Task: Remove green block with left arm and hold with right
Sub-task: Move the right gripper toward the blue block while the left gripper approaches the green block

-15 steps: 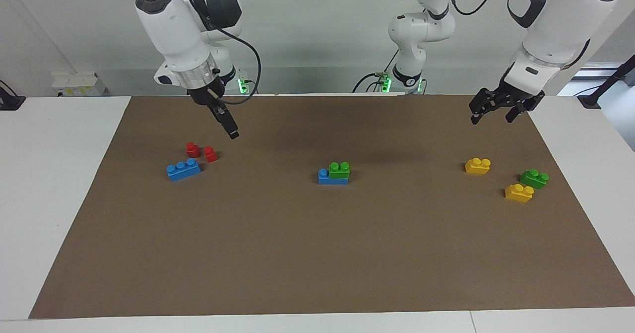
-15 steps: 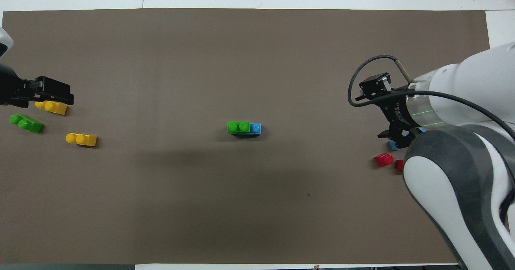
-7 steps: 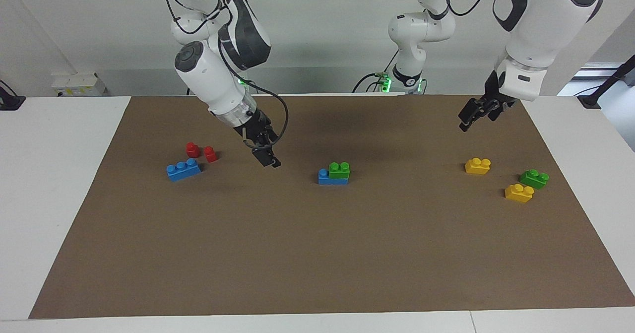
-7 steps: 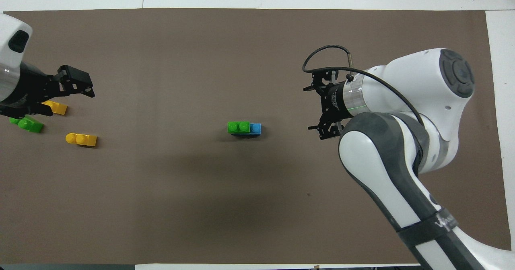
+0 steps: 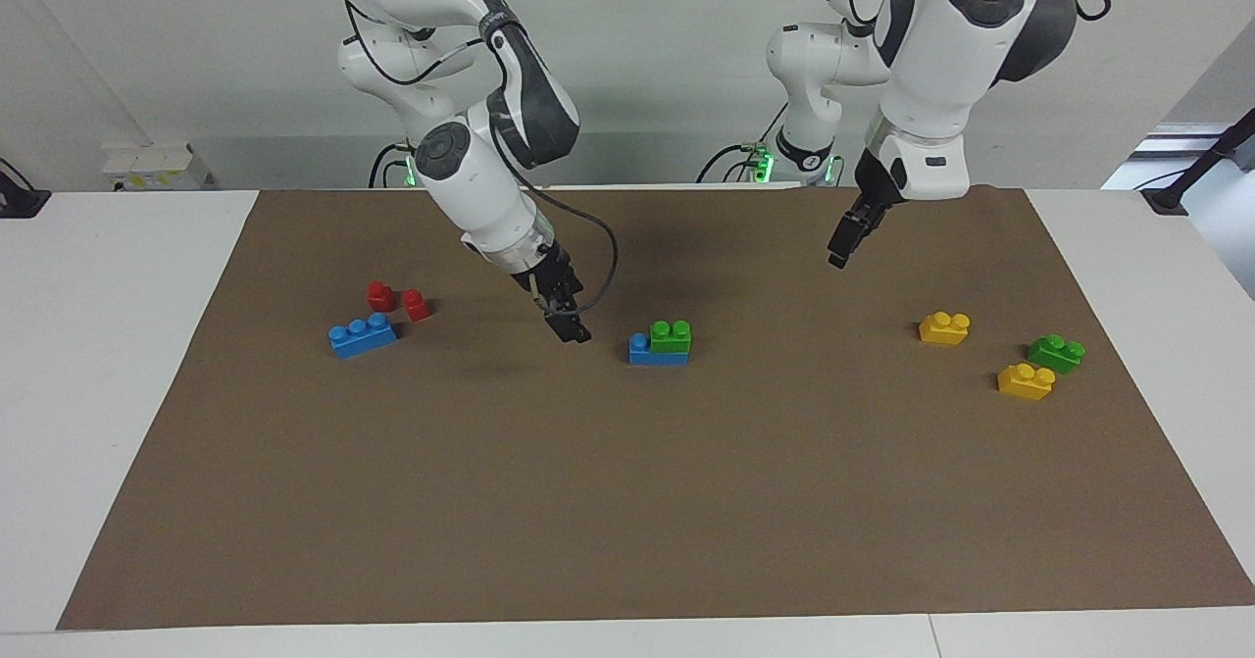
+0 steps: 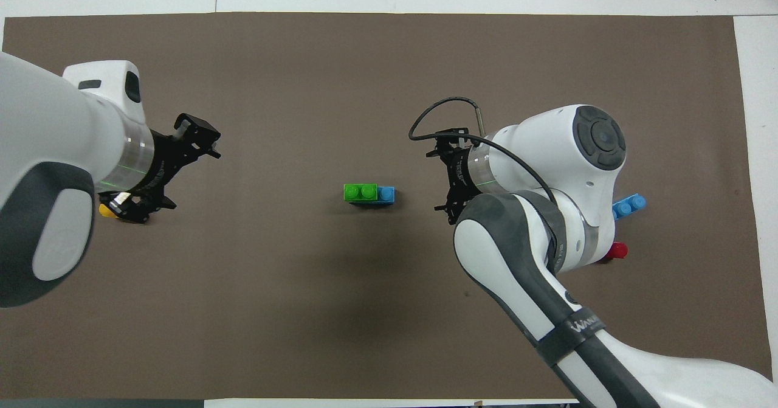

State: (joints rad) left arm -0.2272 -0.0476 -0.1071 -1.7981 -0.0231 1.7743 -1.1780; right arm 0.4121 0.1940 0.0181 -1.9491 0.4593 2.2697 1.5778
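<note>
You will find the green block (image 5: pixel 672 335) seated on a blue brick (image 5: pixel 649 349) at mid-mat. Right gripper (image 5: pixel 572 329) hangs just beside the stack, left gripper (image 5: pixel 840 251) above bare mat (image 5: pixel 627 501); both jaws spread, holding nothing.

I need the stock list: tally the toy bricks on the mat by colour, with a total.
Green bricks: 2
Blue bricks: 2
Yellow bricks: 2
Red bricks: 2
Total: 8
</note>
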